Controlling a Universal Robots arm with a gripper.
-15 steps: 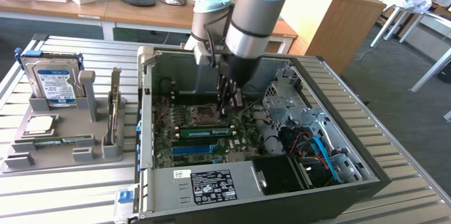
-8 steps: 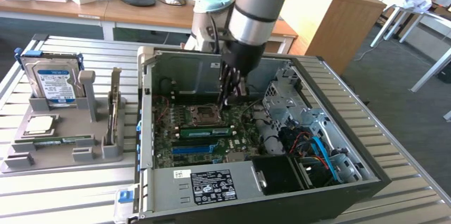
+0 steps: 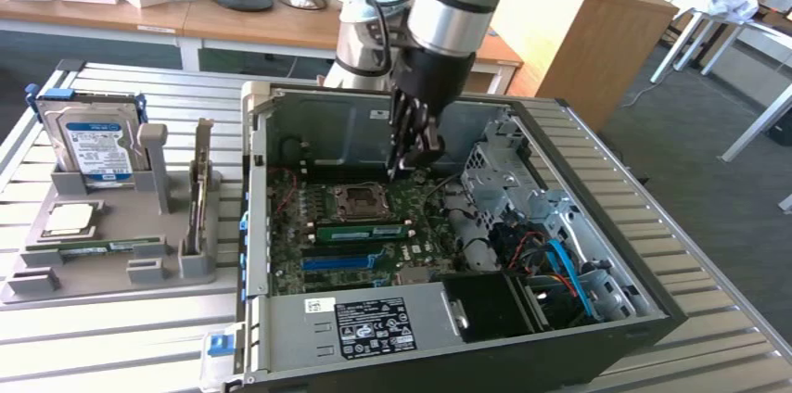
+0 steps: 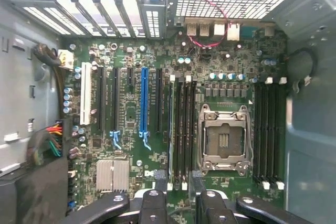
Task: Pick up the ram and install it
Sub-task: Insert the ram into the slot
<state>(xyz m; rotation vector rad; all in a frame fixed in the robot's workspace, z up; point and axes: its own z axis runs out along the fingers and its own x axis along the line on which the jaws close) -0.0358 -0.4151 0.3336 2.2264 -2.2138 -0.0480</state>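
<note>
The ram (image 3: 359, 229), a long green strip with black chips, sits edge-up in a motherboard slot just in front of the processor socket (image 3: 359, 196). In the wrist view the ram (image 4: 170, 129) shows as a thin pale edge among the black slots beside the socket (image 4: 223, 140). My gripper (image 3: 415, 159) hangs inside the open computer case, a little above and behind the ram and apart from it. The gripper (image 4: 179, 188) stands open, and nothing lies between its dark fingers (image 4: 160, 192).
Blue slots (image 3: 340, 261) lie in front of the ram. The case walls (image 3: 254, 180), the drive cage (image 3: 507, 180) and cables (image 3: 557, 259) hem in the board. On the exterior view's left, a grey holder (image 3: 155, 272) carries a hard drive (image 3: 87, 138), a silver chip (image 3: 69, 219) and another green strip (image 3: 99, 247).
</note>
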